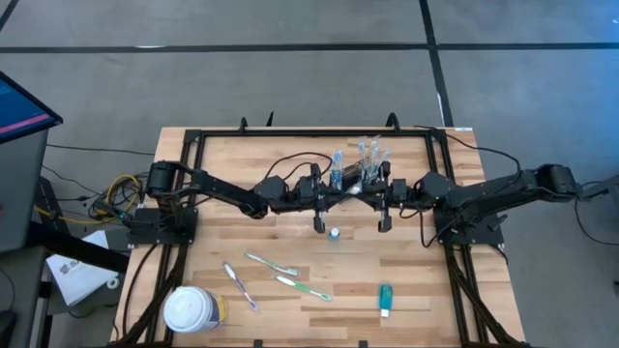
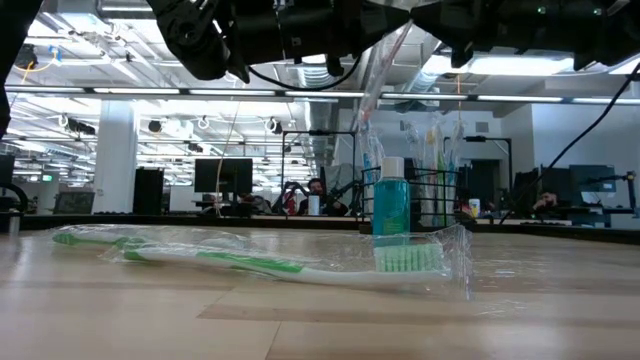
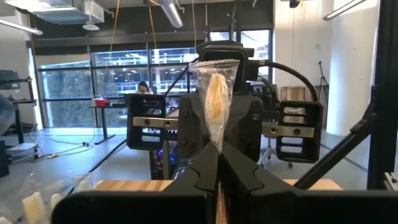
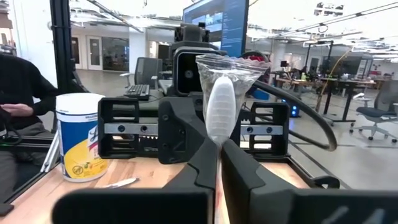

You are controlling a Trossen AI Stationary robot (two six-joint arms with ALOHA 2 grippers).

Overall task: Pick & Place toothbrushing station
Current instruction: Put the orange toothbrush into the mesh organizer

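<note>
Over the middle of the table my two grippers meet tip to tip, both shut on one toothbrush in a clear wrapper [image 3: 216, 93] [image 4: 219, 102]. My left gripper [image 3: 217, 180] [image 1: 340, 189] comes from the table's left and my right gripper [image 4: 219, 168] [image 1: 369, 189] from its right. The brush's head sticks up above the fingers, and its wrapped handle [image 2: 372, 95] slants down below them. Just beyond, the black wire caddy [image 1: 360, 174] [image 2: 440, 195] stands on the table with several wrapped toothbrushes upright in it. My left gripper pinches the wrapped toothbrush just below its head [image 3: 217, 144] between its two fingers, coming level from the table's left. The head stands up above the fingers, clear of the table. My right gripper pinches the same brush just below its head [image 4: 219, 142], level from the table's right, facing the left gripper.
Three wrapped toothbrushes [image 1: 271, 263] [image 1: 303, 287] [image 1: 240, 285] lie on the near half of the table, with a teal tube [image 1: 385, 298] at the near right. A small teal bottle [image 1: 334, 233] [image 2: 392, 200] stands below the grippers. The white-lidded tub [image 1: 191, 309] [image 4: 79, 140] stands near left.
</note>
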